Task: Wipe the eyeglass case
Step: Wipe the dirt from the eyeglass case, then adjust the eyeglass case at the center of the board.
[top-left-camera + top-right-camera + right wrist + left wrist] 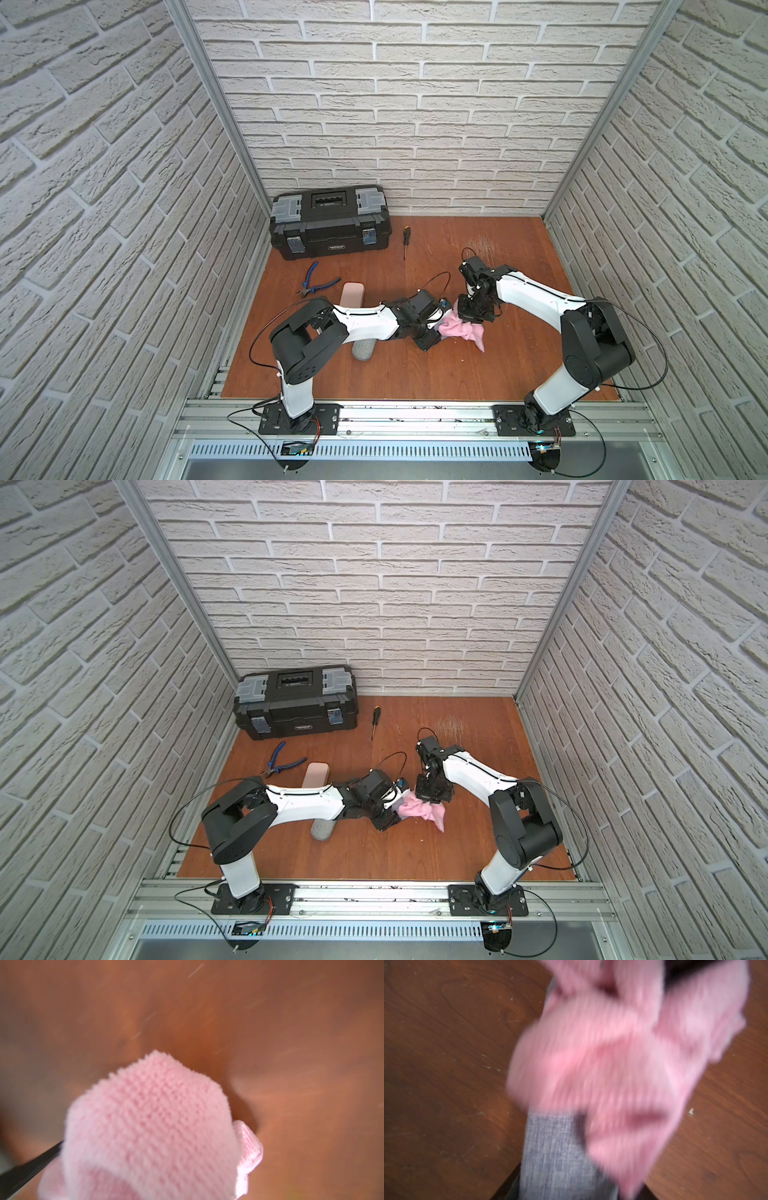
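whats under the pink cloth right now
A grey eyeglass case sticks out from under the pink cloth in the left wrist view, with the wooden table below. The cloth covers much of the case's length, so that part cannot be seen.

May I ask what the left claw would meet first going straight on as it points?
Probably the pink cloth draped over the gray eyeglass case that the left claw grips, with the right claw just beyond; depth unclear.
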`<act>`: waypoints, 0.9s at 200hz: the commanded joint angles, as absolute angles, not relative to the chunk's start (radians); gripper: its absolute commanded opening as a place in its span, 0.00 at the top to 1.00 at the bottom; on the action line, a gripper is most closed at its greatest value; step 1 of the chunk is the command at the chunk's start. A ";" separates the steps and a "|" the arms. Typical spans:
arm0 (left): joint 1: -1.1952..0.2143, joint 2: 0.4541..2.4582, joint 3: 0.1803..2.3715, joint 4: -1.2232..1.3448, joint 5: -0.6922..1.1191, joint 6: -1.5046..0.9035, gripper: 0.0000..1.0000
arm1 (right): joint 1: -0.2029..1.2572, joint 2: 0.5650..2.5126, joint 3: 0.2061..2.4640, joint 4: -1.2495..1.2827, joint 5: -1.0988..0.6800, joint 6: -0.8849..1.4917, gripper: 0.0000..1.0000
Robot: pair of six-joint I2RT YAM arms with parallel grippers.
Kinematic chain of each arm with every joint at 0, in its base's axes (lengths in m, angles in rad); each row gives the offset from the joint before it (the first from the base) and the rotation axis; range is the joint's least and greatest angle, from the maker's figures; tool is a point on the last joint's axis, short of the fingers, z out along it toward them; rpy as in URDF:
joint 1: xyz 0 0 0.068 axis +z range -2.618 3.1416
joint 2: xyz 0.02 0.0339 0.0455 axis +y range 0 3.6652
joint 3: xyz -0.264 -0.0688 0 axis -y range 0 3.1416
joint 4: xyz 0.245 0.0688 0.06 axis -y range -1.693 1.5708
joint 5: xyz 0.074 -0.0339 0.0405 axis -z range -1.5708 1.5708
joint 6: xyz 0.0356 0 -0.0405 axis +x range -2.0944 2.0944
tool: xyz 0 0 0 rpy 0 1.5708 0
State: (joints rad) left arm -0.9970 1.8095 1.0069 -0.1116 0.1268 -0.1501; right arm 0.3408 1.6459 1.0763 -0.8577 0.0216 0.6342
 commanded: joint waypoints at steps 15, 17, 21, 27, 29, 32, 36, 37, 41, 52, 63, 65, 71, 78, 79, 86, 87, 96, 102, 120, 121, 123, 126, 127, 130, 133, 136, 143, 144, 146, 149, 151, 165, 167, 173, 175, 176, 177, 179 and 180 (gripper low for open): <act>-1.004 1.825 0.998 -0.147 0.140 -0.131 0.84 | 0.333 1.603 1.155 -0.969 0.311 0.543 0.98; -1.005 1.825 1.001 -0.150 0.140 -0.132 0.83 | 0.333 1.602 1.157 -0.974 0.307 0.540 0.98; -1.005 1.827 1.007 -0.159 0.139 -0.135 0.83 | 0.330 1.600 1.162 -0.989 0.304 0.542 0.98; -1.004 1.832 1.021 -0.180 0.133 -0.140 0.81 | 0.320 1.599 1.168 -1.010 0.294 0.546 0.98; -1.004 1.835 1.028 -0.189 0.131 -0.144 0.81 | 0.317 1.596 1.169 -1.016 0.287 0.544 0.98; -1.003 1.840 1.037 -0.207 0.128 -0.148 0.79 | 0.312 1.591 1.168 -1.021 0.277 0.543 0.98; -1.003 1.843 1.051 -0.230 0.127 -0.157 0.76 | 0.306 1.582 1.166 -1.026 0.269 0.543 0.98; -1.003 1.844 1.054 -0.234 0.127 -0.159 0.76 | 0.305 1.580 1.163 -1.027 0.267 0.543 0.98; -1.003 1.847 1.065 -0.248 0.129 -0.166 0.73 | 0.300 1.570 1.156 -1.030 0.260 0.545 0.98; -1.004 1.848 1.086 -0.283 0.140 -0.199 0.62 | 0.292 1.550 1.134 -1.038 0.252 0.556 0.98; -1.005 1.846 1.099 -0.301 0.164 -0.232 0.51 | 0.285 1.548 1.113 -1.043 0.246 0.563 0.98; -1.005 1.845 1.100 -0.304 0.170 -0.238 0.50 | 0.284 1.549 1.108 -1.042 0.245 0.564 0.98; -1.006 1.846 1.104 -0.307 0.187 -0.254 0.46 | 0.280 1.554 1.097 -1.038 0.242 0.569 0.98; -1.007 1.850 1.109 -0.312 0.207 -0.272 0.42 | 0.276 1.562 1.086 -1.026 0.236 0.576 0.98; -1.007 1.851 1.110 -0.313 0.210 -0.275 0.42 | 0.276 1.564 1.085 -1.025 0.236 0.577 0.98; -1.009 1.858 1.118 -0.320 0.232 -0.290 0.39 | 0.276 1.573 1.079 -1.013 0.231 0.586 0.98; -1.009 1.859 1.119 -0.321 0.236 -0.291 0.39 | 0.276 1.574 1.078 -1.010 0.230 0.588 0.98; -1.013 1.871 1.133 -0.338 0.248 -0.297 0.35 | 0.276 1.593 1.073 -0.988 0.224 0.601 0.98; -1.018 1.878 1.143 -0.348 0.252 -0.297 0.34 | 0.276 1.610 1.073 -0.974 0.216 0.608 0.98; -1.018 1.884 1.154 -0.359 0.268 -0.301 0.27 | 0.281 1.672 1.098 -0.937 0.147 0.619 0.98; -1.019 1.884 1.155 -0.359 0.270 -0.301 0.27 | 0.282 1.673 1.099 -0.933 0.142 0.620 0.98; -1.019 1.883 1.156 -0.360 0.272 -0.301 0.26 | 0.284 1.677 1.101 -0.928 0.138 0.622 0.98; -1.018 1.884 1.158 -0.362 0.276 -0.301 0.26 | 0.288 1.683 1.105 -0.920 0.128 0.624 0.98; -1.017 1.883 1.159 -0.363 0.278 -0.300 0.25 | 0.289 1.685 1.106 -0.918 0.126 0.625 0.98; -1.016 1.883 1.161 -0.365 0.282 -0.299 0.25 | 0.293 1.690 1.113 -0.912 0.118 0.627 0.98; -1.016 1.884 1.162 -0.366 0.286 -0.300 0.24 | 0.298 1.696 1.121 -0.909 0.113 0.629 0.98; -1.017 1.885 1.164 -0.370 0.287 -0.299 0.23 | 0.301 1.705 1.131 -0.908 0.107 0.629 0.98; -1.016 1.887 1.171 -0.377 0.296 -0.301 0.22 | 0.308 1.724 1.156 -0.910 0.097 0.627 0.98; -1.015 1.887 1.171 -0.377 0.298 -0.301 0.22 | 0.309 1.726 1.159 -0.910 0.097 0.627 0.98; -1.015 1.888 1.173 -0.379 0.303 -0.301 0.22 | 0.311 1.730 1.165 -0.909 0.095 0.626 0.98; -1.014 1.889 1.176 -0.383 0.307 -0.301 0.21 | 0.315 1.735 1.174 -0.907 0.091 0.626 0.98; -1.013 1.890 1.178 -0.383 0.311 -0.301 0.21 | 0.316 1.741 1.180 -0.907 0.088 0.626 0.98; -1.004 1.892 1.184 -0.388 0.340 -0.308 0.20 | 0.329 1.768 1.222 -0.905 0.066 0.620 0.98; -1.002 1.892 1.184 -0.389 0.345 -0.309 0.19 | 0.332 1.772 1.228 -0.905 0.064 0.619 0.98; -0.996 1.891 1.184 -0.387 0.360 -0.314 0.19 | 0.340 1.785 1.249 -0.905 0.056 0.617 0.98; -0.994 1.891 1.184 -0.386 0.364 -0.314 0.18 | 0.343 1.789 1.254 -0.906 0.055 0.616 0.98; -0.992 1.890 1.184 -0.386 0.367 -0.315 0.18 | 0.344 1.792 1.258 -0.906 0.054 0.616 0.98; -0.991 1.889 1.184 -0.386 0.369 -0.316 0.18 | 0.346 1.794 1.262 -0.907 0.054 0.615 0.98; -0.989 1.890 1.184 -0.385 0.376 -0.317 0.18 | 0.350 1.798 1.270 -0.908 0.054 0.614 0.98; -0.987 1.888 1.184 -0.383 0.377 -0.318 0.18 | 0.351 1.801 1.274 -0.908 0.054 0.615 0.98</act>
